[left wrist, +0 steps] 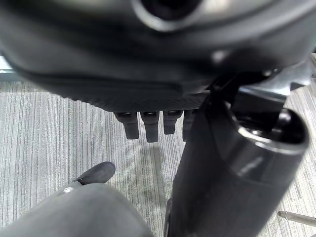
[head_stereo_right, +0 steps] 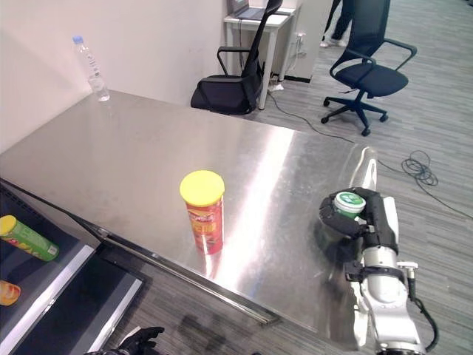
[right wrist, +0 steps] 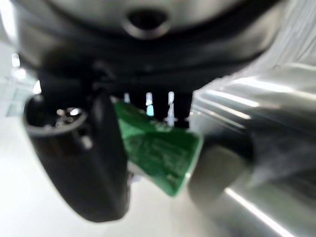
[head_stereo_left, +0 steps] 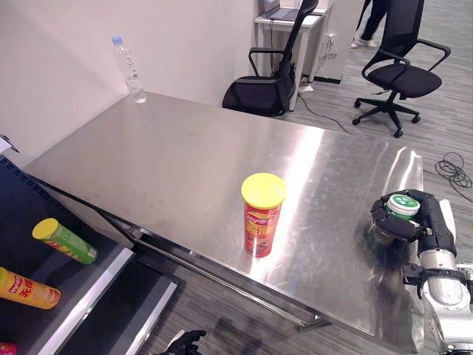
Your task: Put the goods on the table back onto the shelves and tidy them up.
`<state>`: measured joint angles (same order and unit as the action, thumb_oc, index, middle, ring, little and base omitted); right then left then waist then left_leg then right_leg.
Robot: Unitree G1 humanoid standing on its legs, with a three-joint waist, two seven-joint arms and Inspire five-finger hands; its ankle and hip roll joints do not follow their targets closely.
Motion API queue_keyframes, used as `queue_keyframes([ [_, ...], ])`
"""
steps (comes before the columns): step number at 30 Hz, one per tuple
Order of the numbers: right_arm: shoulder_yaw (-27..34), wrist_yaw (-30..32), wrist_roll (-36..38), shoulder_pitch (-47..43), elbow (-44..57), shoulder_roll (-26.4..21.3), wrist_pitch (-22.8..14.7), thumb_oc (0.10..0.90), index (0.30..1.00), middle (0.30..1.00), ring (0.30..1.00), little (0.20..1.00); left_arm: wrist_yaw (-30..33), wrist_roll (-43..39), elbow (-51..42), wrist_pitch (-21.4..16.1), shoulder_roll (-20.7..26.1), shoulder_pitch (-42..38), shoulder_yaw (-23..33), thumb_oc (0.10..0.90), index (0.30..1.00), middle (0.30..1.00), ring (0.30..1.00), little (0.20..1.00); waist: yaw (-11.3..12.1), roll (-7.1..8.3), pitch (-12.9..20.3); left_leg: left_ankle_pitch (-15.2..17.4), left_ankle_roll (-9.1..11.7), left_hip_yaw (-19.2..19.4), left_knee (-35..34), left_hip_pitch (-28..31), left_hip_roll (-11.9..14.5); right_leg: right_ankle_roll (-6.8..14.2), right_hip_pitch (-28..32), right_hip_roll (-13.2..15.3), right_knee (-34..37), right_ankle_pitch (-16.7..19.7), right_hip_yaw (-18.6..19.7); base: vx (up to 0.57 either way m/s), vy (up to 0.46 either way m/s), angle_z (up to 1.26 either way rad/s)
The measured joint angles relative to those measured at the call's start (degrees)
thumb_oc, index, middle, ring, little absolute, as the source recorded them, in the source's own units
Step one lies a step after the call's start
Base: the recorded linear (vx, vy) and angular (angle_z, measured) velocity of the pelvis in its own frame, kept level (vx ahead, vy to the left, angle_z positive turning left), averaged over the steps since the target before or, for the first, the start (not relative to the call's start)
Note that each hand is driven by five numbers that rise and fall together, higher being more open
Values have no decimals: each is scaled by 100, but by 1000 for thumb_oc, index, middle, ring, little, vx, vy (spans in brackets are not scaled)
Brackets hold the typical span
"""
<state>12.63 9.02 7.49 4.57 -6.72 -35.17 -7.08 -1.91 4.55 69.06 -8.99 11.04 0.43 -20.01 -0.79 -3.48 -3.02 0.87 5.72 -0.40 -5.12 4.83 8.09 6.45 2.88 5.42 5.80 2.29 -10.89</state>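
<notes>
eye views: right hand (head_stereo_left: 414, 222) at 4 o'clock on worktop (head_stereo_left: 185, 163), fingers curled round green-lidded can (head_stereo_left: 403, 206); red can (head_stereo_left: 261, 214) upright at centre | left wrist: left hand (left wrist: 148, 126) over floor, fingers relaxed, holding nothing | right wrist: green can gripped.

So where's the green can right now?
The green can is gripped in the right robot hand, upright at the table's right edge, right of the red can.

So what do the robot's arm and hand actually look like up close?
The right robot hand is dark, almost black, with chunky segmented fingers and a rounded thumb. Behind it comes a silver-grey metal forearm with a dark band at the wrist. The left robot hand is equally dark, its blunt fingers in a row.
</notes>
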Motion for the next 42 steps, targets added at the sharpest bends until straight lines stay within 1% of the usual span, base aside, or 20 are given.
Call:
queue_keyframes([
  [11, -137, -11, 0, -50, 1, 0, 0, 400, 300, 300, 300, 300, 0, 0, -13, 1, 1, 1, -2, 800, 900, 900, 900, 900, -8, 22, -14, 0, -1, 82, 0, 38, 14, 0, 2, -15, 0, 0, 52, -4, -17, -2],
  [16, -223, -108, 2, -86, 25, 0, 0, 400, 300, 300, 300, 300, 0, -7, -20, 2, 4, 1, 3, 800, 900, 900, 900, 900, -10, 45, -62, 1, -1, 157, 1, 114, 40, 0, 14, -45, 1, 0, 163, -16, -54, -11],
  [19, -230, -189, 6, -87, 68, -3, 0, 400, 300, 300, 300, 300, 1, -33, -21, 6, 11, -3, 16, 800, 900, 900, 900, 900, -30, 36, -75, 1, -1, 227, 1, 127, 100, -2, -2, -106, 1, -1, 204, -33, -72, -10],
  [21, -268, -258, 6, -119, 107, -3, 0, 400, 300, 300, 300, 300, 0, -70, 1, 14, 21, 3, 42, 800, 900, 900, 900, 900, -12, 27, -95, 1, -2, 324, 1, 186, 148, -45, -8, -154, 1, 1, 325, -27, -62, -24],
  [23, -345, -262, 7, -146, 137, -2, -1, 400, 300, 300, 300, 300, -2, -127, 11, 29, 21, 4, 44, 800, 900, 900, 900, 900, -34, 21, -94, 0, -3, 347, 1, 211, 181, -85, 0, -181, 1, 0, 348, -26, -61, -15],
  [26, -339, -271, 8, -149, 240, -5, -1, 400, 300, 300, 300, 300, -2, -186, 10, 40, 29, 10, 44, 800, 900, 900, 900, 900, -124, -32, -133, 0, -3, 357, 2, 231, 248, -123, 12, -263, 1, -13, 350, -39, -77, -2],
  [28, -340, -276, 8, -158, 425, -4, -5, 400, 300, 300, 300, 300, -2, -210, 8, 42, -25, 9, 44, 800, 900, 900, 900, 900, -160, -102, -174, -1, -2, 376, 3, 255, 293, -130, 18, -315, 1, -17, 369, -40, -90, -7],
  [31, -340, -342, 8, -164, 609, -5, -7, 400, 300, 300, 300, 300, -2, -210, 17, 45, -46, 11, 46, 800, 900, 900, 900, 900, -150, -144, -176, -3, 1, 418, 3, 308, 314, -151, 40, -325, 0, -28, 417, -40, -68, -10],
  [32, -340, -367, 3, -168, 742, -4, -7, 400, 300, 300, 300, 300, -2, -208, 14, 44, -60, 10, 48, 800, 900, 900, 900, 900, -162, -171, -184, -26, 34, 436, 16, 320, 348, -159, 47, -378, -1, -33, 446, -49, -103, -10],
  [33, -344, -372, 0, -168, 831, -1, -8, 400, 300, 300, 300, 300, -2, -209, 13, 43, -58, 10, 51, 800, 900, 900, 900, 900, -158, -169, -199, -26, 37, 439, 21, 328, 351, -165, 48, -347, -1, -31, 461, -15, -74, -10],
  [35, -335, -378, -108, -143, 1061, 10, -16, 400, 300, 300, 300, 300, -1, -203, 4, 43, -76, 10, 49, 800, 900, 900, 900, 900, -163, -190, -211, -32, 45, 431, 64, 328, 381, -184, 74, -407, -1, -43, 466, -39, -84, -3],
  [36, -336, -379, -165, -139, 1147, 27, -23, 400, 300, 300, 300, 300, 0, -201, 4, 41, -72, 10, 49, 800, 900, 900, 900, 900, -160, -189, -213, -34, 48, 429, 70, 332, 392, -194, 80, -393, -2, -48, 466, -20, -50, 2],
  [37, -337, -379, -237, -138, 1230, 48, -51, 400, 300, 300, 300, 300, 0, -184, 2, 38, -77, 10, 46, 800, 900, 900, 900, 900, -157, -194, -218, -52, 78, 420, 86, 328, 395, -221, 95, -436, -6, -52, 460, 0, 0, 0],
  [38, -335, -377, -282, -139, 1289, 93, -120, 400, 300, 300, 300, 300, 0, -159, 3, 31, -70, 7, 48, 800, 900, 900, 900, 900, -163, -185, -224, -81, 125, 412, 82, 339, 400, -248, 110, -419, -1, -65, 449, 4, -57, 7],
  [39, -343, -377, -348, -141, 1335, 106, -180, 400, 300, 300, 300, 300, 1, -152, 1, 29, -77, 7, 46, 800, 900, 900, 900, 900, -140, -201, -230, -105, 164, 397, 90, 356, 426, -277, 154, -484, -3, -84, 428, -26, -58, 10],
  [42, -338, -349, -497, -136, 1456, 266, -248, 400, 300, 300, 300, 300, 13, -88, -13, 3, -59, 21, 40, 800, 900, 900, 900, 900, -147, -227, -239, -145, 229, 308, 132, 275, 494, -317, 150, -518, -1, -110, 327, -70, -52, 15],
])
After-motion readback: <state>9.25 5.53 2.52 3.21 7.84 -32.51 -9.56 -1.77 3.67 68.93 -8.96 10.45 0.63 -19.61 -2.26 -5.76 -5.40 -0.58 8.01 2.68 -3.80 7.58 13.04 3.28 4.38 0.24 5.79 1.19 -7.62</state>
